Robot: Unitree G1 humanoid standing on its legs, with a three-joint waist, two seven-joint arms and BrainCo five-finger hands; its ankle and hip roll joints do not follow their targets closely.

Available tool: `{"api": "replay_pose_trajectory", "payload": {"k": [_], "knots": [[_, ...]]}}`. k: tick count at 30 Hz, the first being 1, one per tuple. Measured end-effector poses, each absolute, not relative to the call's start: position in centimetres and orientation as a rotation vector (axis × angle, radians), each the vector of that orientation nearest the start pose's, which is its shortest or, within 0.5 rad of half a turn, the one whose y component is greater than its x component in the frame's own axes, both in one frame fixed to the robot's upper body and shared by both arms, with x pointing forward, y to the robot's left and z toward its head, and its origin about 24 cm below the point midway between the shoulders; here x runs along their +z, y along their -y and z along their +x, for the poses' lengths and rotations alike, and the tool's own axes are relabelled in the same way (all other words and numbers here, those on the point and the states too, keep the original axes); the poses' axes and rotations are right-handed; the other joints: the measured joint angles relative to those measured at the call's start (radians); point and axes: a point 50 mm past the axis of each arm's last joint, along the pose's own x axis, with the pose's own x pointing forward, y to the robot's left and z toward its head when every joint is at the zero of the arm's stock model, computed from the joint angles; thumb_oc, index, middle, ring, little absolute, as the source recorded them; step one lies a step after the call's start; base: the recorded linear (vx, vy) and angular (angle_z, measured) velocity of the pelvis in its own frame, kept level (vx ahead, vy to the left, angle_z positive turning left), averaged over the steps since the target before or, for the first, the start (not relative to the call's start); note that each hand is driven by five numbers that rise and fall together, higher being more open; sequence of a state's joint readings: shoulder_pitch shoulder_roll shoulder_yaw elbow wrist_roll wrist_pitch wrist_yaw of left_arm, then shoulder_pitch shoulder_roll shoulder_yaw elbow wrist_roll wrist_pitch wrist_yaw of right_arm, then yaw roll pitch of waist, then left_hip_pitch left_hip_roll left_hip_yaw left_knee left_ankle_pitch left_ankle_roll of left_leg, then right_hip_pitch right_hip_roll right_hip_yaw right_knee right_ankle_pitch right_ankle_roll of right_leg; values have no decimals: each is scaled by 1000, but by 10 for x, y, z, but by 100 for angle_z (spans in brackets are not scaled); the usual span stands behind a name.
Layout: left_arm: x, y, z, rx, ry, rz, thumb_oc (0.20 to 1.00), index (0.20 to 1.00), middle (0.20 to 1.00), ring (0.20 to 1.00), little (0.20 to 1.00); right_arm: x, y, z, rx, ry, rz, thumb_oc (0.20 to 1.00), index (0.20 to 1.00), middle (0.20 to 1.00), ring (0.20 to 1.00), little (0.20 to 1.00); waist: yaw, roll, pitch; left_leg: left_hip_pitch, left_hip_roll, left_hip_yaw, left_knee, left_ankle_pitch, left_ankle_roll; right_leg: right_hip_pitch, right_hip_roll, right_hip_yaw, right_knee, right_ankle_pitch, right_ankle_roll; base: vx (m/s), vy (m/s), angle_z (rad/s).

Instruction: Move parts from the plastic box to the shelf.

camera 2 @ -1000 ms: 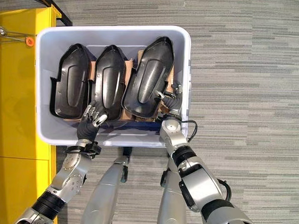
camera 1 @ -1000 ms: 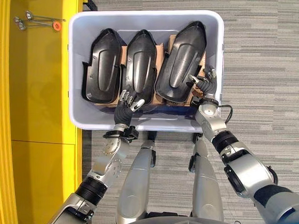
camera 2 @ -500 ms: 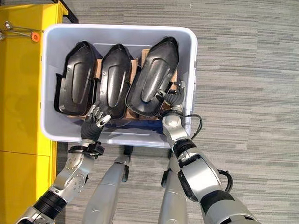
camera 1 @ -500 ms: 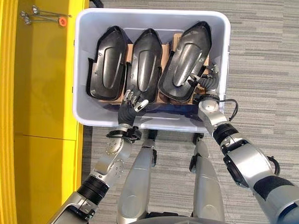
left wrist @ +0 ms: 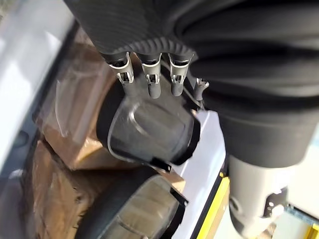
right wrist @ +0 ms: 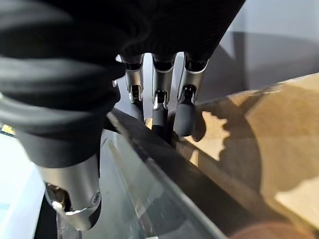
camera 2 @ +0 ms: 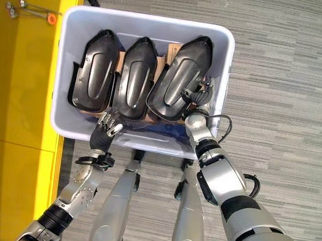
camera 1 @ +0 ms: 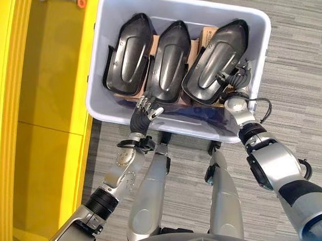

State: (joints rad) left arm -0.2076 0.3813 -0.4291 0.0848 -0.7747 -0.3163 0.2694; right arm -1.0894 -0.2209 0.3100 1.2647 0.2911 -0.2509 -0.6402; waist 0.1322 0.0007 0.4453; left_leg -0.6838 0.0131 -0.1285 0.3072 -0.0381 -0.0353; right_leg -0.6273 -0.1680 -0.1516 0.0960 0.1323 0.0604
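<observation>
A pale plastic box (camera 1: 166, 127) holds three black moulded parts standing side by side on brown cardboard (right wrist: 259, 129). The left part (camera 1: 126, 56) and middle part (camera 1: 171, 60) lie straight. Tilted beside them is the right part (camera 1: 213, 61). My right hand (camera 1: 235, 81) is open at the right part's near right edge, its fingers (right wrist: 159, 99) outside the rim and the thumb over the glossy face. At the near end of the middle part (left wrist: 149, 127) my left hand (camera 1: 143, 112) is open, its fingertips (left wrist: 152, 82) reaching that end.
A yellow shelf (camera 1: 51, 69) runs along the left side of the box. Metal hooks with an orange tag (camera 2: 51, 19) lie on it at the far end. Grey striped carpet (camera 1: 300, 62) surrounds the box on the right.
The camera has shifted, so the box sits higher and more turned. The right part leans further over by my right hand. My left hand stays at the middle part's near end.
</observation>
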Motion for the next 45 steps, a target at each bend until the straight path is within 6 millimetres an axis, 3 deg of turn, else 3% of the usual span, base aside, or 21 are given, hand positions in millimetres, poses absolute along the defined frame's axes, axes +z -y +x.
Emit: {"api": "replay_pose_trajectory", "payload": {"k": [1,2,3,4,5,6,7,16,18,19,20,21,23,26,29,30,32,34,37,42,45], "knots": [[73,-138,278,-89,127,-406,1000,1000,1000,1000,1000,145,160,409,-496,112,-200,1000,1000,1000,1000,1000,0,0,0,-2,0,1,-3,2,0,2,-2,1,-15,7,0,0,0,0],[73,-138,277,-92,123,-405,1000,1000,1000,1000,1000,146,159,410,-496,115,-199,950,950,950,950,950,1,0,0,-4,-1,4,-7,3,1,3,-4,1,-26,7,0,5,10,-8],[73,-137,277,-95,121,-404,1000,1000,1000,1000,1000,149,158,410,-492,123,-204,708,708,708,708,708,0,1,0,-11,4,10,-10,7,7,4,-5,1,-44,7,1,6,5,-12],[73,-137,278,-96,123,-404,1000,1000,1000,1000,1000,153,159,411,-493,133,-205,291,291,291,291,291,1,2,0,-17,12,13,-13,9,9,-6,-1,0,-34,3,3,6,10,-14],[74,-136,278,-101,125,-407,1000,1000,1000,1000,1000,159,161,413,-499,148,-207,200,200,200,200,200,7,6,2,-30,17,13,-13,11,7,-42,2,2,50,-8,-9,9,11,-9],[75,-136,278,-100,128,-408,1000,1000,1000,1000,1000,163,165,413,-509,153,-204,200,200,200,200,200,16,5,1,-38,16,10,-11,13,2,-58,5,-3,101,-53,-13,0,0,0],[75,-136,278,-99,127,-407,1000,1000,1000,1000,1000,170,169,415,-519,150,-208,200,200,200,200,200,26,7,2,-47,9,2,-10,21,-8,-63,5,-6,93,-62,-12,8,30,7],[77,-134,281,-113,115,-396,1000,1000,1000,1000,1000,174,180,417,-512,132,-203,200,200,200,200,200,18,9,3,-50,-14,14,-22,38,-1,-50,-13,0,41,-28,0,-5,22,2],[76,-134,282,-114,108,-390,1000,1000,1000,1000,1000,169,180,417,-485,101,-209,200,200,200,200,200,18,9,3,-31,-16,18,-20,37,2,-31,-15,4,40,-23,3,-12,4,-3],[77,-138,282,-113,108,-371,1000,1000,1000,1000,1000,149,182,414,-447,15,-211,200,200,200,200,200,23,11,1,16,-16,23,-25,33,7,11,-15,6,39,-23,3,-34,1,-10],[77,-141,282,-111,110,-359,1000,1000,1000,1000,1000,141,181,413,-447,-17,-207,200,200,200,200,200,24,11,-2,25,-16,33,-25,31,10,17,-17,16,38,-24,2,-22,1,-14],[77,-142,282,-113,108,-355,1000,1000,1000,1000,1000,146,184,414,-451,-21,-186,200,200,200,200,200,26,13,-2,39,-21,39,-23,31,11,30,-18,27,32,-16,5,-15,-4,-11],[77,-144,282,-123,106,-370,1000,1000,1000,1000,1000,131,185,412,-428,-134,-118,200,200,200,200,200,26,24,-17,101,-23,44,-27,23,20,101,-25,27,8,-11,8,10,-15,-4],[77,-151,282,-96,115,-378,1000,1000,1000,1000,1000,139,164,413,-334,-50,-55,200,200,200,200,200,18,24,-24,109,-25,61,-27,22,23,117,-25,33,-25,6,15,16,-36,-10],[73,-157,278,-69,104,-396,1000,1000,1000,1000,1000,142,129,405,-200,26,32,200,200,200,200,200,-11,20,-24,132,-23,57,-30,22,20,144,-20,32,-31,15,22,25,-25,1],[68,-172,272,-2,96,-408,1000,1000,1000,1000,1000,152,99,373,5,194,124,200,200,200,200,200,-40,4,-25,191,-15,68,-42,22,20,193,-21,32,-31,14,21,60,-57,-20],[65,-184,268,30,89,-385,1000,1000,1000,1000,1000,141,76,358,93,198,220,200,200,200,200,200,-56,-30,-85,250,-14,91,-60,1,17,233,-18,38,-35,-16,25,89,-53,-28],[59,-186,264,40,67,-382,1000,1000,1000,1000,1000,125,83,348,78,167,261,200,200,200,200,200,-63,-42,-128,286,-6,93,-83,0,25,259,-20,39,-36,-22,27,52,-29,-7],[49,-188,256,35,22,-378,1000,1000,1000,1000,1000,106,105,347,22,111,231,200,200,200,200,200,-62,-30,-163,307,-5,92,-105,11,21,273,-19,42,-46,-18,21,59,-45,-2],[38,-199,246,81,-16,-381,1000,1000,1000,1000,1000,97,115,324,71,127,250,200,200,200,200,200,-83,-4,-168,412,2,92,-158,15,20,366,-13,37,-72,-24,21,51,-49,0],[34,-195,243,67,-27,-397,1000,1000,1000,1000,1000,92,119,318,94,123,248,200,200,200,200,200,-88,11,-175,465,8,95,-192,18,15,407,-4,36,-90,-25,20,50,-66,-5]]}}
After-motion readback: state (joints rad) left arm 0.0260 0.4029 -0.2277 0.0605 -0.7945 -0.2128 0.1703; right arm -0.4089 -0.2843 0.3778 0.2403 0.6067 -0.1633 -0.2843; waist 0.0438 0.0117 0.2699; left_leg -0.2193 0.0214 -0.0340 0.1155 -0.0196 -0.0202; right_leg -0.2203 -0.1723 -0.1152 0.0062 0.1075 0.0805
